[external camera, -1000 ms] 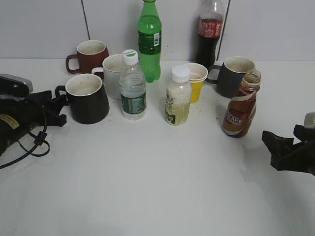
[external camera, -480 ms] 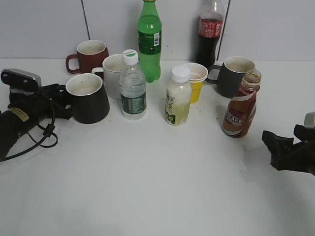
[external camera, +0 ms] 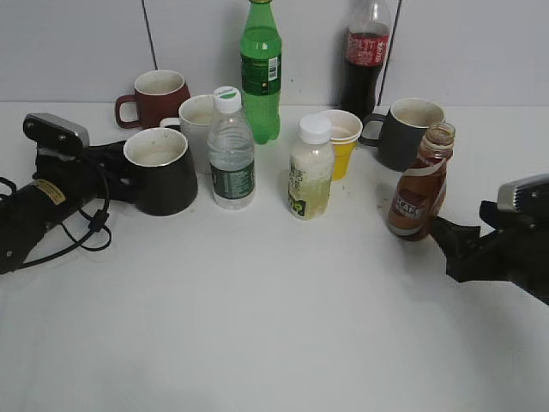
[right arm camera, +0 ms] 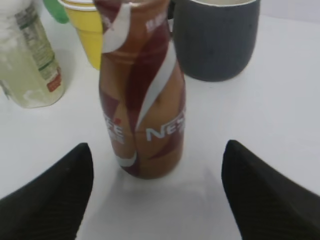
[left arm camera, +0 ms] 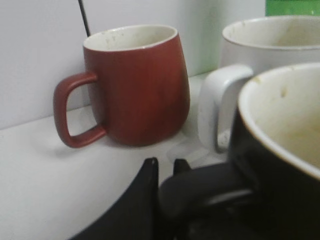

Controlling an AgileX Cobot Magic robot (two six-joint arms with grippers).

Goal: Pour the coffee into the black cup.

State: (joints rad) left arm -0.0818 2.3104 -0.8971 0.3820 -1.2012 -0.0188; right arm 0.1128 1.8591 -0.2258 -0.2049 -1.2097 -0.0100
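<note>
Both hands work in parallel: the left hand (external camera: 120, 172) seems clamped on the handle of the black cup (external camera: 163, 170) (its jaws are largely hidden) near the counter's (external camera: 274, 326) left edge, steadying it. Toward the right edge, the right hand (right arm camera: 157, 192) gapes wide before the uncapped coffee (right arm camera: 142, 95), ready to seize it.

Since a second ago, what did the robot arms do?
The left gripper took the black cup by its handle and nudged it right. The right gripper moved in toward the coffee bottle, fingers open, not touching. The other bottles and mugs stayed put.
</note>
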